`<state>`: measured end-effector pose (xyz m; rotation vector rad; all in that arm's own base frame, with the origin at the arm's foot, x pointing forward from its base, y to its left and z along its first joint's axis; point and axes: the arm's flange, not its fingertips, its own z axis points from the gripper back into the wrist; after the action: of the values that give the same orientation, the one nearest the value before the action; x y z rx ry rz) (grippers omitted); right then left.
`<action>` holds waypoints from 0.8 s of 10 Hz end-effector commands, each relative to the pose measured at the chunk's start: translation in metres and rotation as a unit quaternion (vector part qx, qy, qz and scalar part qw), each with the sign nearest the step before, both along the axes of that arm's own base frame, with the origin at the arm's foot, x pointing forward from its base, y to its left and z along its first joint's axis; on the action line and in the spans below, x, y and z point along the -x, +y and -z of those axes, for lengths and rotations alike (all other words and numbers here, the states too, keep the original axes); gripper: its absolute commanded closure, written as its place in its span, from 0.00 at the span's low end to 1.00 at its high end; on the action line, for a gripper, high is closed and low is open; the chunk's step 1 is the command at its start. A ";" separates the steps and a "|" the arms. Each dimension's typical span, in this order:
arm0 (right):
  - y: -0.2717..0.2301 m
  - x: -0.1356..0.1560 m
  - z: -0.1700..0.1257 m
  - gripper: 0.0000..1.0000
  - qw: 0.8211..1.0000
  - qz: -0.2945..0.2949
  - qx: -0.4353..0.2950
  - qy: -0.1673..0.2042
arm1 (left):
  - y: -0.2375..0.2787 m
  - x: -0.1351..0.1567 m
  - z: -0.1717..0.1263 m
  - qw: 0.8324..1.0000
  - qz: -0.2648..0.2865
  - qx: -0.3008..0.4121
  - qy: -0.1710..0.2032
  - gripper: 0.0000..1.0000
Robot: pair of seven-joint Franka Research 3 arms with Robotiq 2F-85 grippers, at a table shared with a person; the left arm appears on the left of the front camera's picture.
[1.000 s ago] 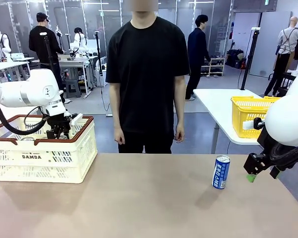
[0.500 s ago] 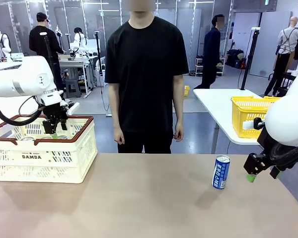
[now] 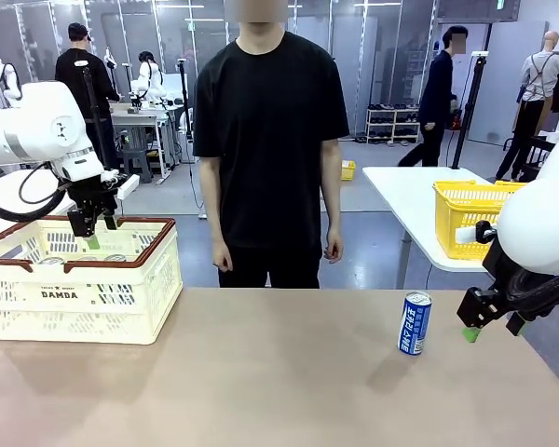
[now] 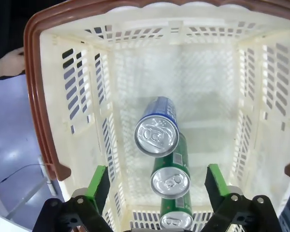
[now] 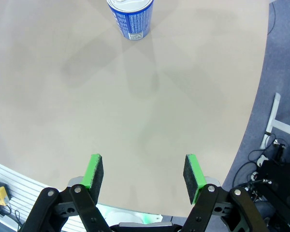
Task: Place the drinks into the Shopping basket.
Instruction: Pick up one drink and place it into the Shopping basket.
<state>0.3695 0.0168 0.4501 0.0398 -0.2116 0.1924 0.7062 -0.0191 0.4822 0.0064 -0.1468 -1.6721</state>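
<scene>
The left gripper (image 3: 93,233), open and empty, has risen from the Shopping basket (image 3: 121,298), leaving three drinks (image 4: 156,135) inside. One blue can (image 3: 415,323) waits at nine o'clock of the open right gripper (image 3: 492,328).

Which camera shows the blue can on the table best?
Front view: the blue can stands whole and upright. The right wrist view crops it at the top edge; the left wrist view faces the Shopping basket.
</scene>
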 end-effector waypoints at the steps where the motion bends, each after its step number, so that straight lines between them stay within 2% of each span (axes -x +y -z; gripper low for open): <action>1: -0.001 0.001 0.000 0.16 1.000 0.000 -0.001 -0.001 | 0.000 0.015 -0.001 0.999 -0.020 0.025 0.022 0.00; 2: -0.001 0.001 0.000 0.16 1.000 0.000 -0.001 -0.001 | 0.000 0.000 0.000 1.000 0.000 0.000 0.000 0.00; 8: -0.001 0.001 0.000 0.16 1.000 0.000 -0.001 -0.001 | 0.000 0.000 0.000 1.000 0.000 0.000 0.000 0.00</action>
<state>0.3695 0.0168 0.4501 0.0398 -0.2116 0.1924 0.7042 -0.0202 0.4828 -0.0086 -0.1455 -1.6621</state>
